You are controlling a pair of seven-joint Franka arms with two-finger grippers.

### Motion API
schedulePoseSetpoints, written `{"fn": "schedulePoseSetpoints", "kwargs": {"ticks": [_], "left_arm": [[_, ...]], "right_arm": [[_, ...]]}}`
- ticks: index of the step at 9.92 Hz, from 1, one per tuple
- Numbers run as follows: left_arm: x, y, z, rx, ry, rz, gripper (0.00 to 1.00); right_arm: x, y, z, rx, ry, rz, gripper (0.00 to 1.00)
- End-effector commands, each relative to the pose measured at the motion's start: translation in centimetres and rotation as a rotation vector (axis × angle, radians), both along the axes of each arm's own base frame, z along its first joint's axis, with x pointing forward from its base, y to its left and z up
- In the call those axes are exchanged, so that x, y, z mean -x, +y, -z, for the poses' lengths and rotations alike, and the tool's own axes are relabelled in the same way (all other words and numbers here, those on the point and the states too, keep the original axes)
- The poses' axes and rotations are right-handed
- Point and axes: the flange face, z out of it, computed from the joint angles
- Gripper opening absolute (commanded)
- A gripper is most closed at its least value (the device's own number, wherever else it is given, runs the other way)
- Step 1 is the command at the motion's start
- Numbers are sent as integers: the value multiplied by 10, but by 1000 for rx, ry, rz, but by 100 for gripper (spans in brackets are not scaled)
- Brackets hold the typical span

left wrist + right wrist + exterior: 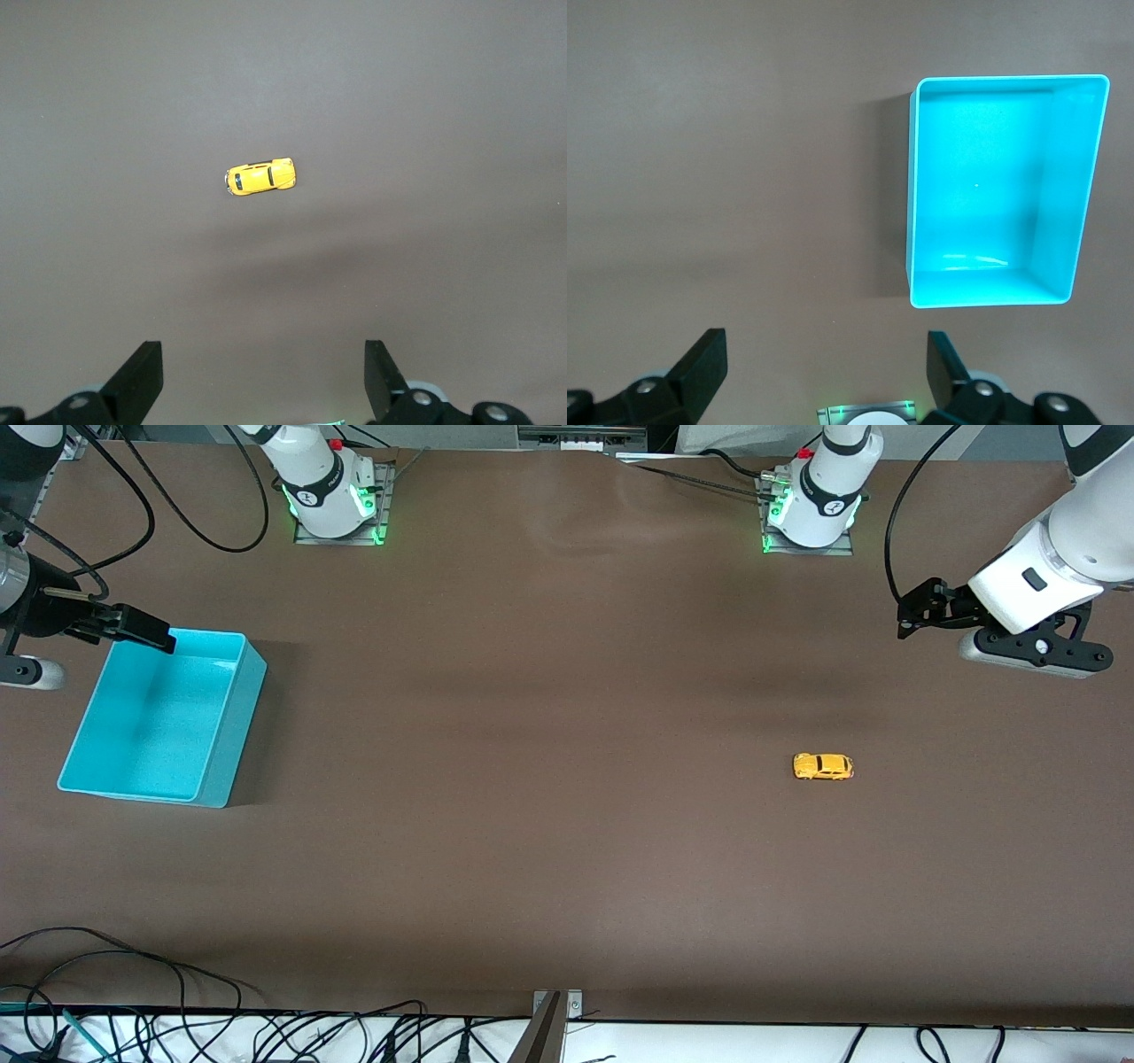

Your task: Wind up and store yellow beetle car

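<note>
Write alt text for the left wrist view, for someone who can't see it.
A tiny yellow beetle car sits alone on the brown table, upright on its wheels. The left gripper hangs above the table with its two dark fingers spread wide apart, holding nothing; the car lies clear of them, untouched.

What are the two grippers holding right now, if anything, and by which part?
Nothing is held. The left gripper is open above the table near the yellow beetle car, which lies untouched. The right gripper is open near the empty turquoise bin.
</note>
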Motion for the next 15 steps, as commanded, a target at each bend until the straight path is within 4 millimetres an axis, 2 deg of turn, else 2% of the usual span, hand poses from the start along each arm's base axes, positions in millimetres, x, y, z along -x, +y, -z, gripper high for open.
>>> {"fn": "schedulePoseSetpoints", "kwargs": {"ticks": [1,5,8,9,11,13,15], "left_arm": [[-6,15,-3,23,12,80,100],[-13,42,8,52,27,272,100],[-33,48,37,84,28,504,100],[-40,46,47,89,10,582,100],[-53,39,76,123,26,770,100],[-64,28,107,125,0,872,100],[-63,24,162,116,-22,969,100]], "right_arm": [[1,-3,-1,9,9,0,100],[1,-3,-1,8,11,1,100],[6,-2,-6,7,14,9,100],[2,-1,0,5,15,10,100],[0,-1,7,2,21,12,100],[-1,-1,7,-2,17,12,100],[-1,-7,8,1,20,21,100]]}}
